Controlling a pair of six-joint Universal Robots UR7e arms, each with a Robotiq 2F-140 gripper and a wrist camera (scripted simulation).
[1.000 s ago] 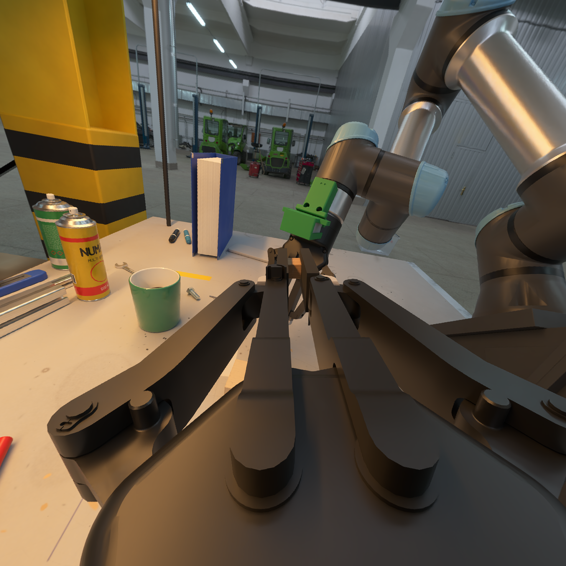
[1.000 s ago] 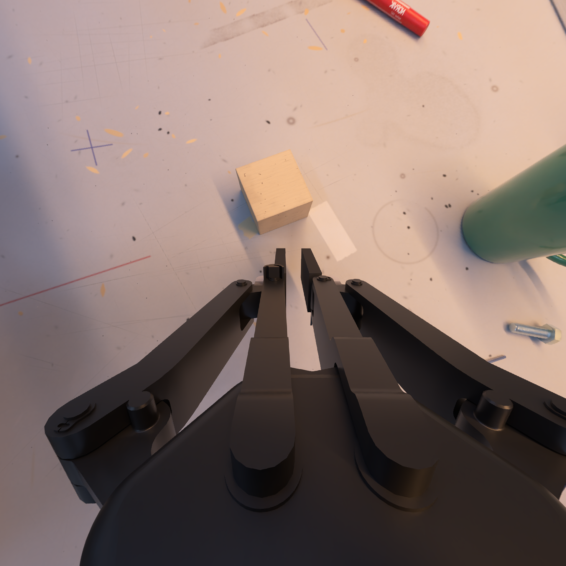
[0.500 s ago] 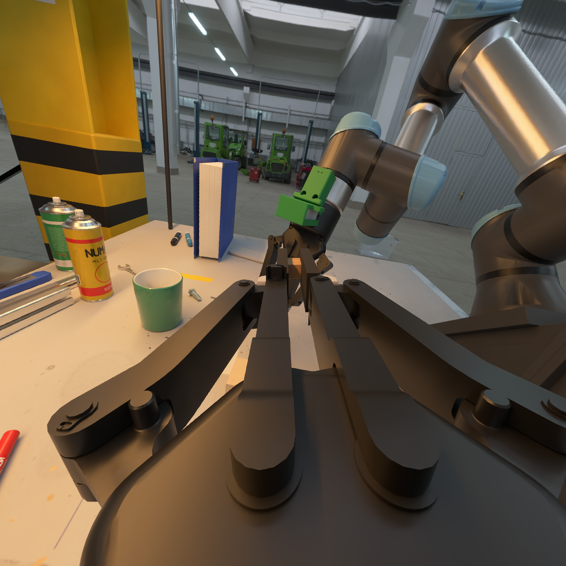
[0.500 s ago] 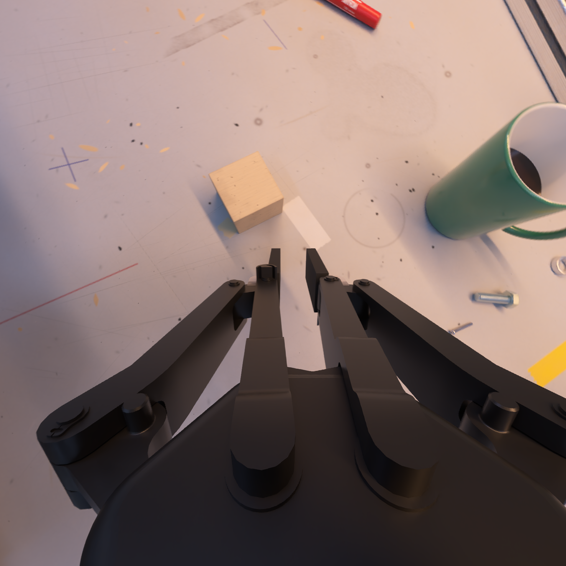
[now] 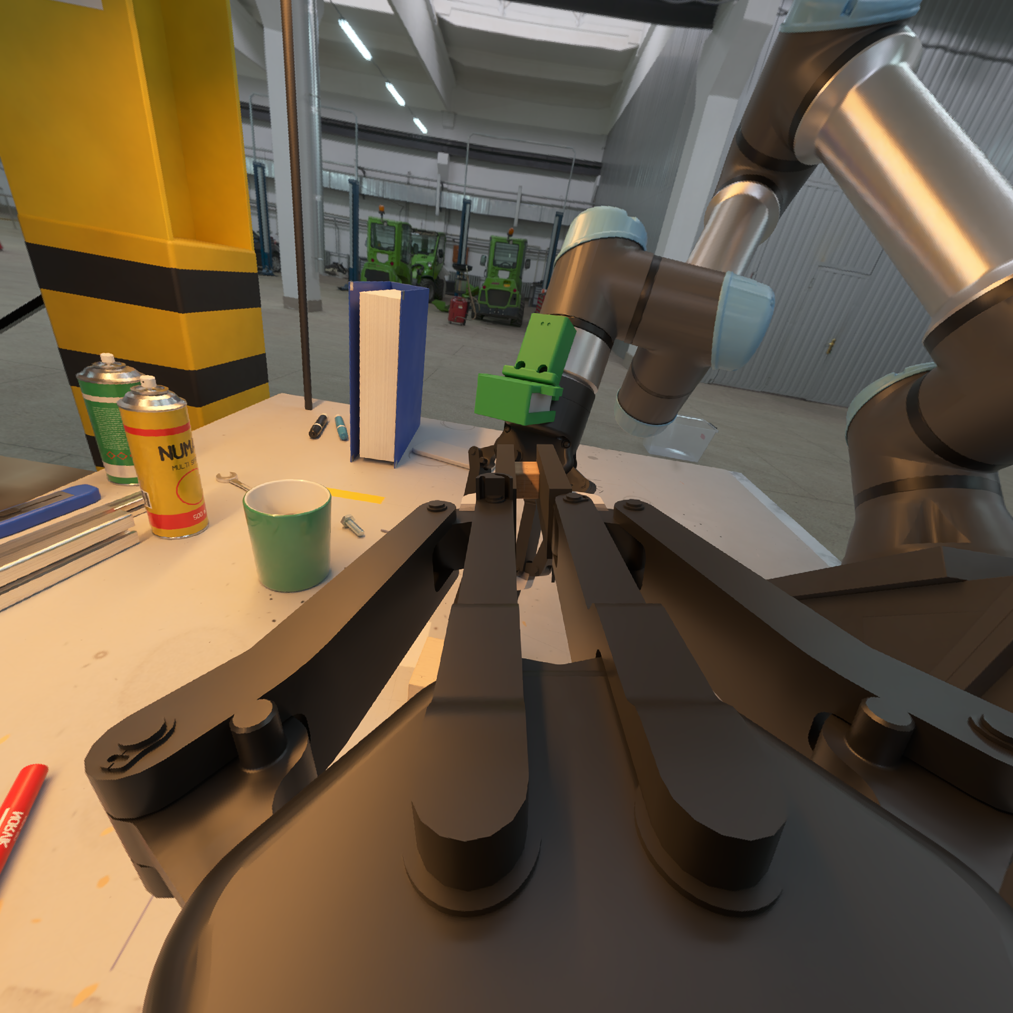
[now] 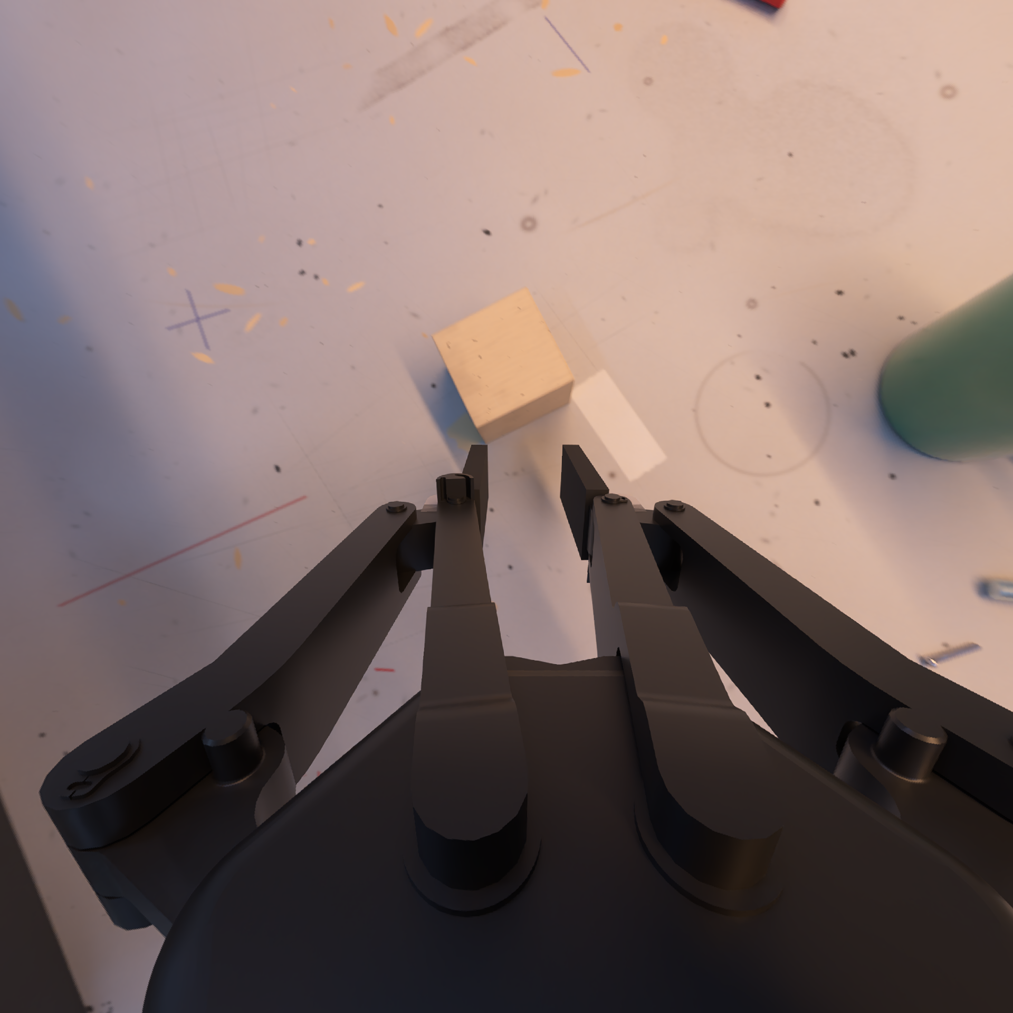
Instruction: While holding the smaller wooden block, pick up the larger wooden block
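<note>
My left gripper is shut on the smaller wooden block, a brown piece that shows between its fingertips, held above the table. The larger wooden block, a pale cube, sits on the white table in the right wrist view. My right gripper hangs above the table just short of the cube, fingers parted and empty. The cube lies slightly left of the gap between the fingers. In the left wrist view the right arm with its green wrist mount points down behind my left fingers.
A green mug stands left of centre; it also shows at the right edge of the right wrist view. Two spray cans, metal bars, an upright blue book, a bolt and a red marker lie around.
My right gripper's fingers have spread apart from nearly shut. Its view swung right, then back towards the cube, with the mug now at the frame edge. The left gripper drifted slightly, still holding the block.
</note>
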